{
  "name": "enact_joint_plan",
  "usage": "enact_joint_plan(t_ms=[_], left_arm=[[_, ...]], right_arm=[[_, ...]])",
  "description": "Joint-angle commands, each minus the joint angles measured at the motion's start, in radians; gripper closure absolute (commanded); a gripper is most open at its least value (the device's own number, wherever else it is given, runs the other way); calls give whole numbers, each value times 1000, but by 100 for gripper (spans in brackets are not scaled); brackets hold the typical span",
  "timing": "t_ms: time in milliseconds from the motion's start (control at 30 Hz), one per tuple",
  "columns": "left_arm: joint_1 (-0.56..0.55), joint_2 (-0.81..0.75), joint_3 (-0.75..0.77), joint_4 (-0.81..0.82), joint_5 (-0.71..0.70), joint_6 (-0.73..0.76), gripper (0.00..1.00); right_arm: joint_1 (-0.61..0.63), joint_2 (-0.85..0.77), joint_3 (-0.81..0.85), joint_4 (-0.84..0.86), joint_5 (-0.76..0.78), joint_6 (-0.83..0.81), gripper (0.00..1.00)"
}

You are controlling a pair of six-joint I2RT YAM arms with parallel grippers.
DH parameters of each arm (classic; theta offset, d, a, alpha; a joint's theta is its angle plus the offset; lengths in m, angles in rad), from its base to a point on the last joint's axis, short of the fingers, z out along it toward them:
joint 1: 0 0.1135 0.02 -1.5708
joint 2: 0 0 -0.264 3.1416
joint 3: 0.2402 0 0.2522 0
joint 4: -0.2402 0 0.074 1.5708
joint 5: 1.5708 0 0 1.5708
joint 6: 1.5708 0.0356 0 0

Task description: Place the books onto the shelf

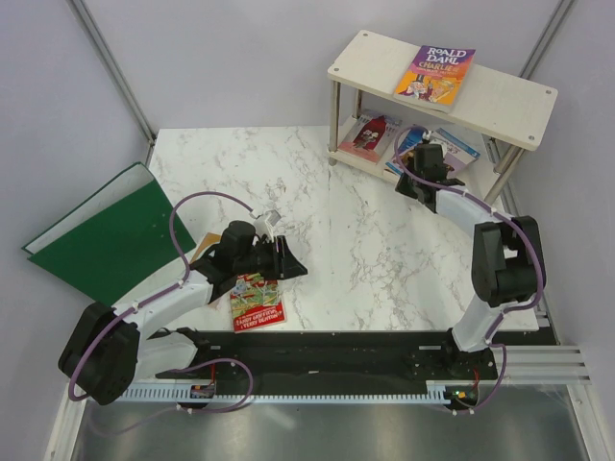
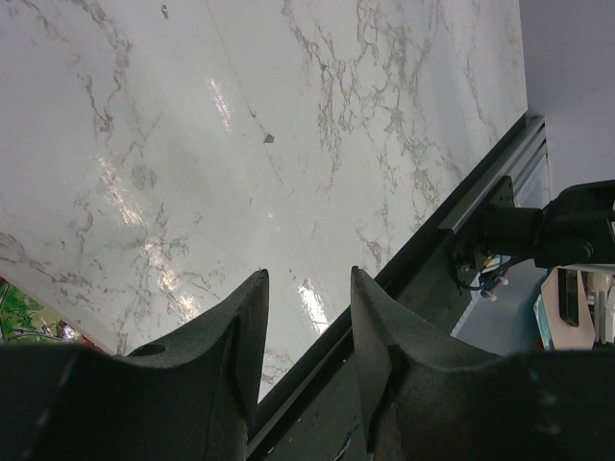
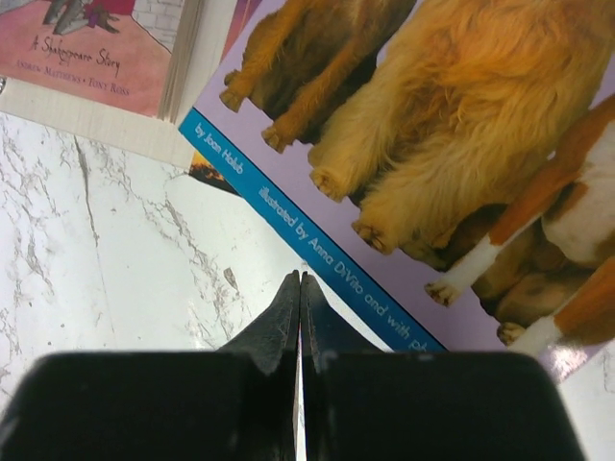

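The shelf point(image 1: 500, 96) stands at the back right. A purple-yellow Roald Dahl book point(image 1: 435, 77) lies on its top board. On the lower board are a pink-red book point(image 1: 367, 134) point(image 3: 91, 48) and a dogs-cover book point(image 1: 452, 144) point(image 3: 461, 144), which juts out over the marble with a darker book point(image 3: 205, 171) under it. My right gripper point(image 1: 417, 165) point(image 3: 300, 279) is shut and empty, its tips just short of the dogs book's blue edge. A red-green Treehouse book point(image 1: 257, 300) point(image 2: 21, 320) lies flat under my left arm. My left gripper point(image 1: 291, 267) point(image 2: 307, 280) is open over bare marble, holding nothing.
A large green folder point(image 1: 106, 235) lies at the table's left edge. A tan corner point(image 1: 202, 250) shows behind the left arm. The black base rail point(image 2: 452, 216) runs along the near edge. Grey walls close in the back and sides.
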State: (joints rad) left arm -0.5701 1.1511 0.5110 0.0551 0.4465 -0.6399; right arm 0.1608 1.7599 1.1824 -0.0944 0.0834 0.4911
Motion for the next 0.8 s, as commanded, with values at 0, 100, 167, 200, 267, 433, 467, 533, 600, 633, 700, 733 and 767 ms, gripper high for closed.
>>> enact_joint_plan(t_ms=[0, 100, 167, 200, 267, 433, 467, 533, 600, 633, 700, 733, 767], left_arm=[[-5, -10, -8, 29, -12, -1, 54], [-7, -14, -11, 31, -9, -1, 54], [-7, -16, -11, 32, -11, -4, 54], [-7, -16, -12, 34, -11, -4, 54], [-7, -16, -14, 38, -11, -6, 54], [-8, -16, -20, 45, -8, -10, 54], [-8, -17, -20, 46, -9, -9, 54], [-10, -16, -22, 49, -8, -10, 54], [-10, -17, -23, 52, -9, -10, 54], [-10, -17, -23, 52, -12, -12, 54], [-10, -17, -26, 57, -8, -10, 54], [-10, -16, -26, 57, -6, -14, 54], [-10, -17, -28, 58, -8, -14, 54]], right_arm=[[0, -76, -36, -16, 13, -23, 99], [-1, -97, -52, -39, 30, -37, 99], [-3, -122, -70, -48, 56, -45, 99], [-3, -128, -75, -47, 61, -45, 99], [-9, -143, -81, -56, 72, -46, 99], [-18, -155, -75, -96, 79, -59, 99], [-23, -160, -84, -99, 90, -59, 99], [-30, -174, -93, -105, 96, -62, 99], [-44, -181, -102, -117, 108, -59, 98], [-55, -183, -112, -122, 108, -62, 98], [-66, -194, -122, -123, 115, -59, 97], [-73, -194, -127, -123, 116, -60, 97], [-76, -194, -129, -125, 119, -60, 96]])
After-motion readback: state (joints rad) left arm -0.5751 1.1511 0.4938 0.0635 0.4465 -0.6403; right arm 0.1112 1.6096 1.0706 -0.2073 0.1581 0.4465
